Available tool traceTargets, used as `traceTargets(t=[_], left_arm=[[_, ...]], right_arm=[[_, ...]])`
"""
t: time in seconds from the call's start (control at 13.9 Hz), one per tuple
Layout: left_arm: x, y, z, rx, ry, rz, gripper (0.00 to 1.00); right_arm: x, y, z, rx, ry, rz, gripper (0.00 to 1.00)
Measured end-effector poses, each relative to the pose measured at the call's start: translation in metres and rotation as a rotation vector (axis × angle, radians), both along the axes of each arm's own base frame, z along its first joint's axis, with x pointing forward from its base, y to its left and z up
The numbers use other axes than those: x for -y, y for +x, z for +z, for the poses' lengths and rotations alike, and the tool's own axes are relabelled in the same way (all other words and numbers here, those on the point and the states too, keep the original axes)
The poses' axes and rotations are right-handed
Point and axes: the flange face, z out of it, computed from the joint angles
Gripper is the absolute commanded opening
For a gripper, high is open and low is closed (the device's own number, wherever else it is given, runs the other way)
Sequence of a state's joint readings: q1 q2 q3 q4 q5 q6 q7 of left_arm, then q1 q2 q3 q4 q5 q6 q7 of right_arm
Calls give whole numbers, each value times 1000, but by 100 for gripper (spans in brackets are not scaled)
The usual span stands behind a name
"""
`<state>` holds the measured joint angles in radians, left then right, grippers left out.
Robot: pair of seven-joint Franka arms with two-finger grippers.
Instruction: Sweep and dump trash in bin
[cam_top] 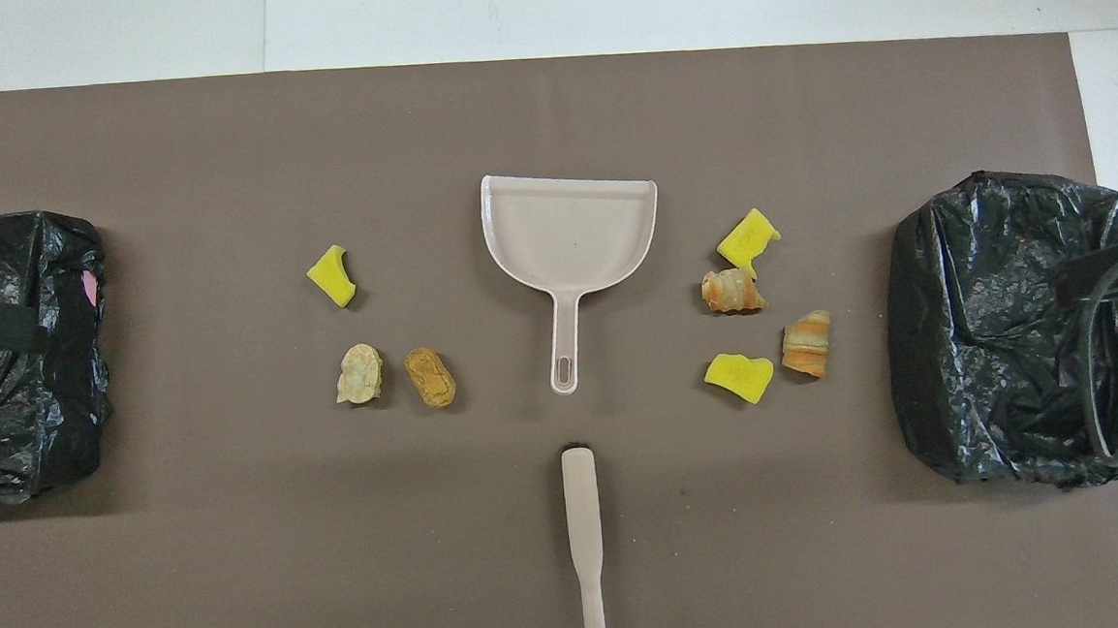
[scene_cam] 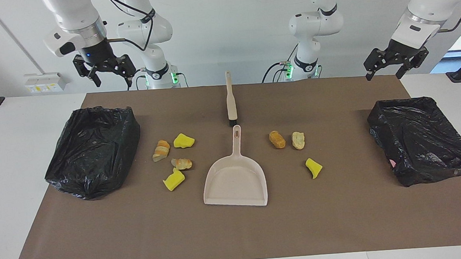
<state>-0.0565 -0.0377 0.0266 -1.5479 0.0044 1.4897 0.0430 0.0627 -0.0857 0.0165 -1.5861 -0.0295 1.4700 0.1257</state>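
both arms wait raised at the two ends of the table. the left gripper (scene_cam: 395,66) hangs with fingers apart and nothing in them, over the bin at the left arm's end. the right gripper (scene_cam: 105,73) hangs the same way, fingers apart and empty, above the bin at the right arm's end.

the beige dustpan (scene_cam: 235,181) lies flat mid-mat, handle pointing toward the robots. the brush (scene_cam: 231,101) lies in line with that handle, nearer to the robots, bristle end just short of the handle tip, not touching.

the trash (scene_cam: 174,159) lies on the mat in two groups beside the dustpan: four pieces toward the right arm's end (two yellow, two tan-orange), three toward the left arm's end (a brown piece (scene_cam: 277,139), a pale piece (scene_cam: 298,140), a yellow chunk (scene_cam: 313,167)).

two bins lined with black bags: one bin (scene_cam: 94,152) at the right arm's end, the other bin (scene_cam: 421,140) at the left arm's end.
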Motion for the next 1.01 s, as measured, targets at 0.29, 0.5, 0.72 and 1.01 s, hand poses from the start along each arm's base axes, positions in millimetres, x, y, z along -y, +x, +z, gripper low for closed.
traceTargets(t=[0.29,0.5,0.72,1.01], left_arm=[[0,0,0,0,0,-1,100],[0,0,0,0,0,-1,100],[0,0,0,0,0,-1,100],[0,0,0,0,0,-1,100]], right_arm=[[41,1,7,13,-11,32,100],[47,1,7,14,-11,34,100],[45,1,7,14,-11,38,100],[44,1,7,10,-11,41,100]])
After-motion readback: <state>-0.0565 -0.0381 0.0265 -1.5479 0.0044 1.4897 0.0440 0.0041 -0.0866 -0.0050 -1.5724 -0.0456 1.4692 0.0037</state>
